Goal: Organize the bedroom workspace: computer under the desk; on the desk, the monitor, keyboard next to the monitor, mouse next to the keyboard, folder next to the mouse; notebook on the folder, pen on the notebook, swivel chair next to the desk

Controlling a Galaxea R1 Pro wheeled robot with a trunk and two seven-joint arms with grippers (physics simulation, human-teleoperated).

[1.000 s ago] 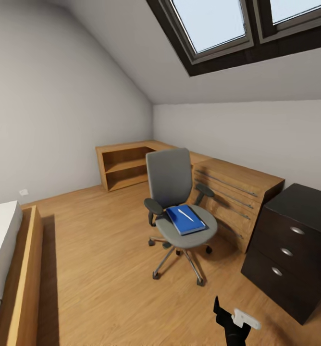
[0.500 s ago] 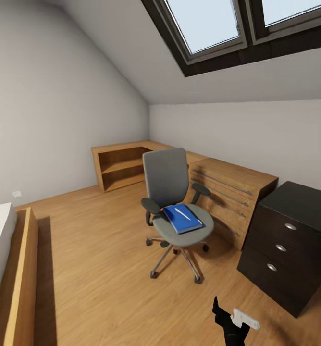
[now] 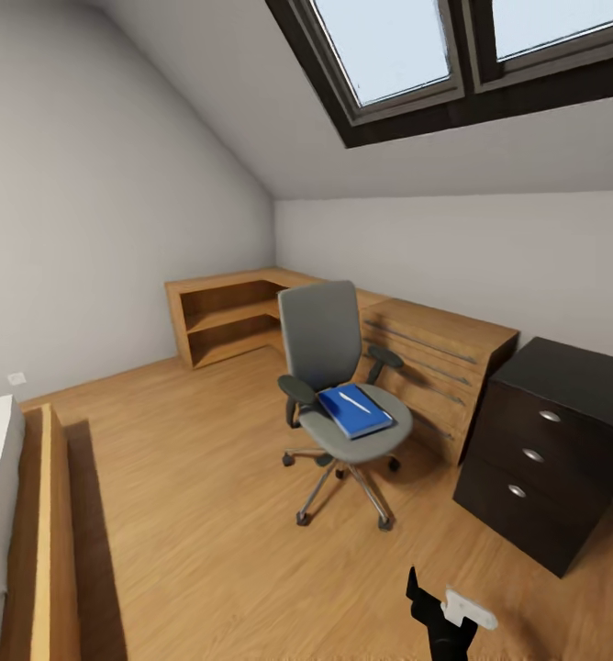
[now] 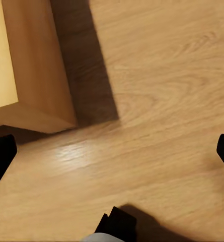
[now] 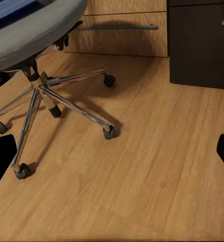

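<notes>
The right claw (image 5: 112, 148) hung with its black fingertips spread wide over bare floor, empty. At eleven o'clock stood the grey chrome-based swivel chair (image 3: 339, 386), bearing the bright blue notebook (image 3: 354, 410) and slim white pen (image 3: 353, 402): light, stiff, probably best pinched at an overhanging edge. The black drawer-fronted desk (image 3: 550, 441) stood at one o'clock, with open floor between.

The grey swivel chair (image 3: 336, 386) stands on the floor — blue notebook (image 3: 355, 410) flat on its seat, white pen (image 3: 353, 402) atop.
</notes>
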